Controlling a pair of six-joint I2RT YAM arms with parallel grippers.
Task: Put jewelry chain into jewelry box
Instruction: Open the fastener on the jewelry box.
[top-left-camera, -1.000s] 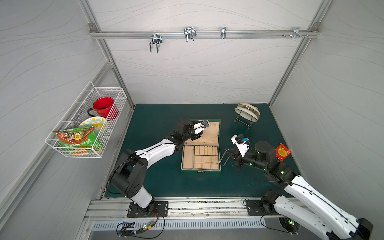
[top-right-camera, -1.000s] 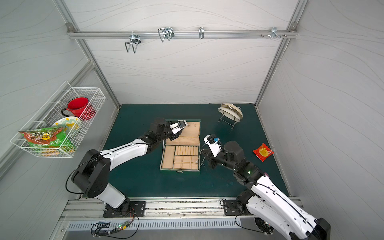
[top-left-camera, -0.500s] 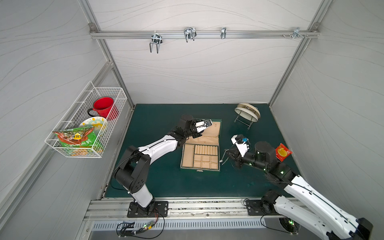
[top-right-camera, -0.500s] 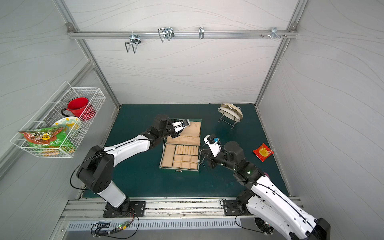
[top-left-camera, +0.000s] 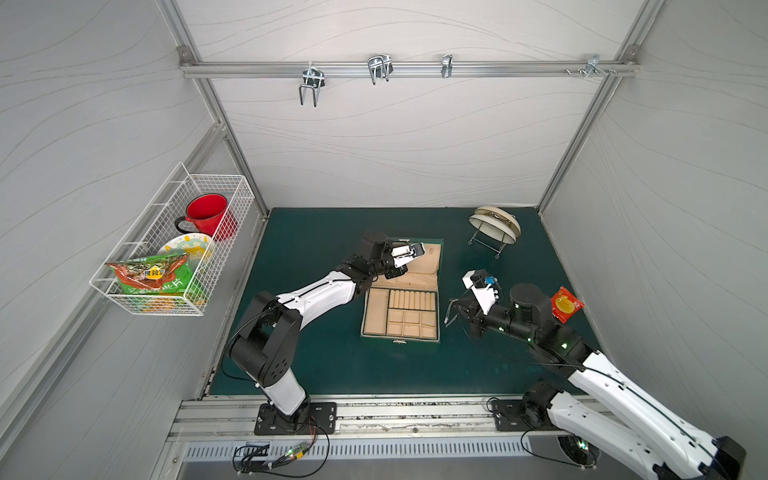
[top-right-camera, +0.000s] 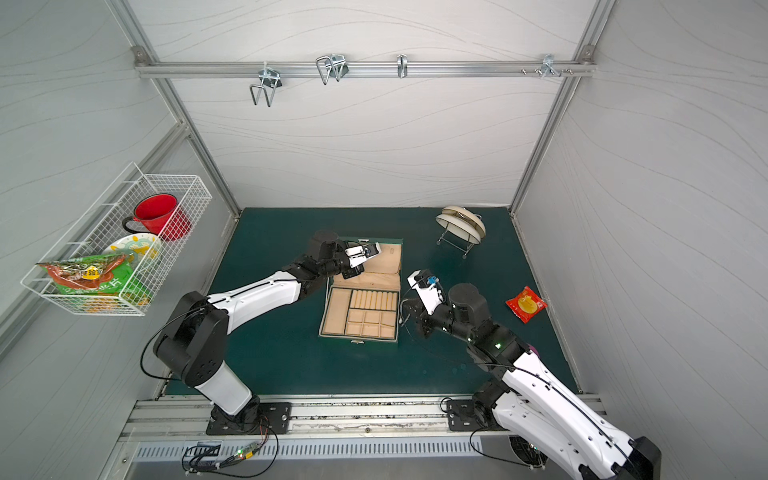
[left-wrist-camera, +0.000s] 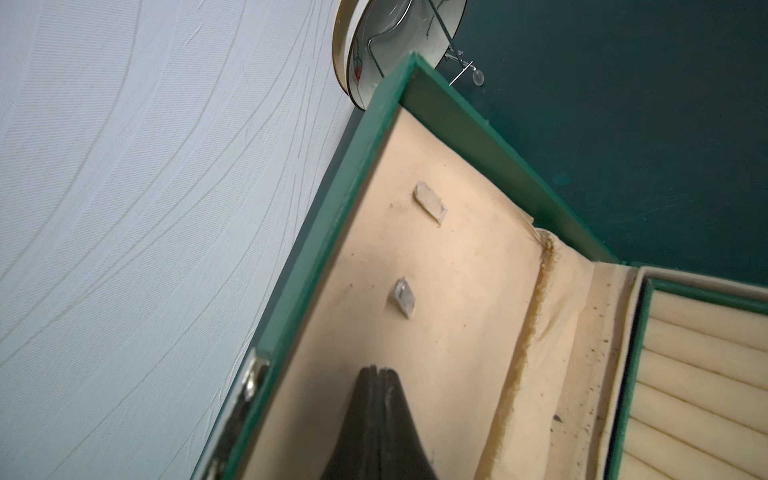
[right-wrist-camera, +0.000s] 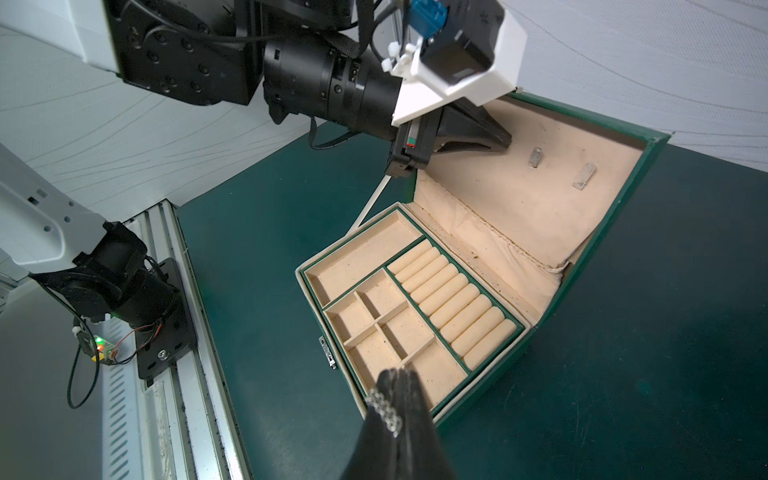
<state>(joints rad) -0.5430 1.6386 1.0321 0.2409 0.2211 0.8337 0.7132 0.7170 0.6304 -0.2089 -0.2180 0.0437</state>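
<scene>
Well, my right pincer (right-wrist-camera: 398, 372) is clamped shut on the jewelry chain (right-wrist-camera: 385, 409). A few links lie along the outside of one finger, right at the tip, and in the top views a thin strand seems to hang below. I judge I pinch it high so the loose part can be lowered in without bunching. That pincer hovers just beside the right wall of the jewelry box (top-left-camera: 415, 338), above the counter (top-left-camera: 332, 374), not yet over the beige compartments (right-wrist-camera: 374, 357). My left pincer (left-wrist-camera: 376, 370) is closed on nothing, its tips against the lining of the raised lid (left-wrist-camera: 457, 270), apparently to prop it back. The box sits mid-counter, lid toward the far edge.
</scene>
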